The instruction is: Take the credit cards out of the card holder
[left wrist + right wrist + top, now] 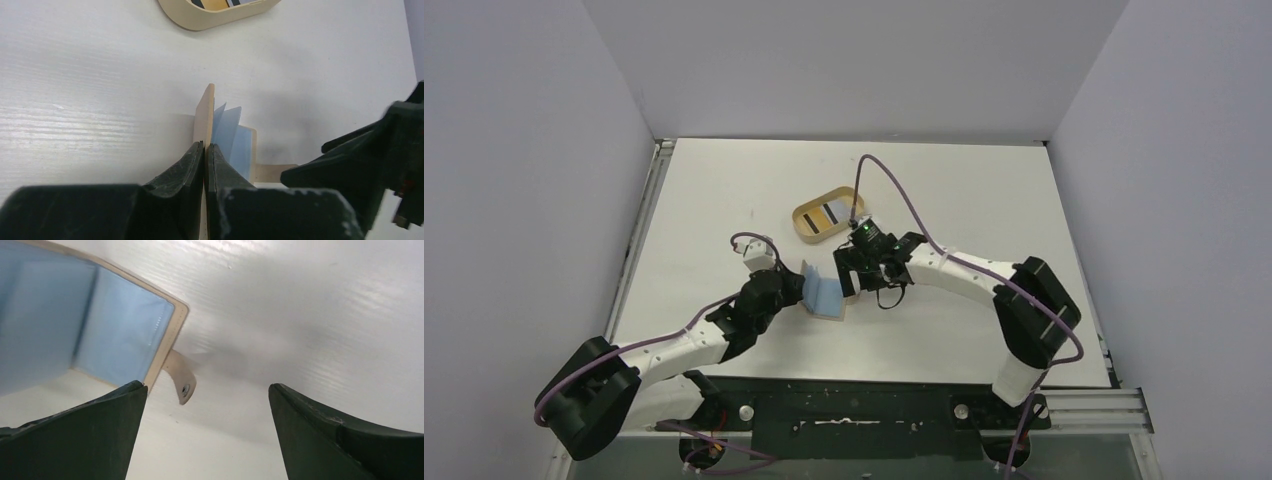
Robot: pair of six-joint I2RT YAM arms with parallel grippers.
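Note:
The card holder stands open on the table, tan outside and light blue inside. My left gripper is shut on its left tan flap and keeps that flap upright, with blue sleeves fanned beside it. My right gripper is open just above the table at the holder's right edge. The snap tab lies between its fingers, and the left fingertip is over the holder's corner. A credit card with a black stripe lies in the oval tray. Whether cards remain in the sleeves I cannot tell.
The oval tan wooden tray sits just behind the right gripper, and its rim shows at the top of the left wrist view. The right arm's purple cable loops over the tray. White walls enclose the table on three sides.

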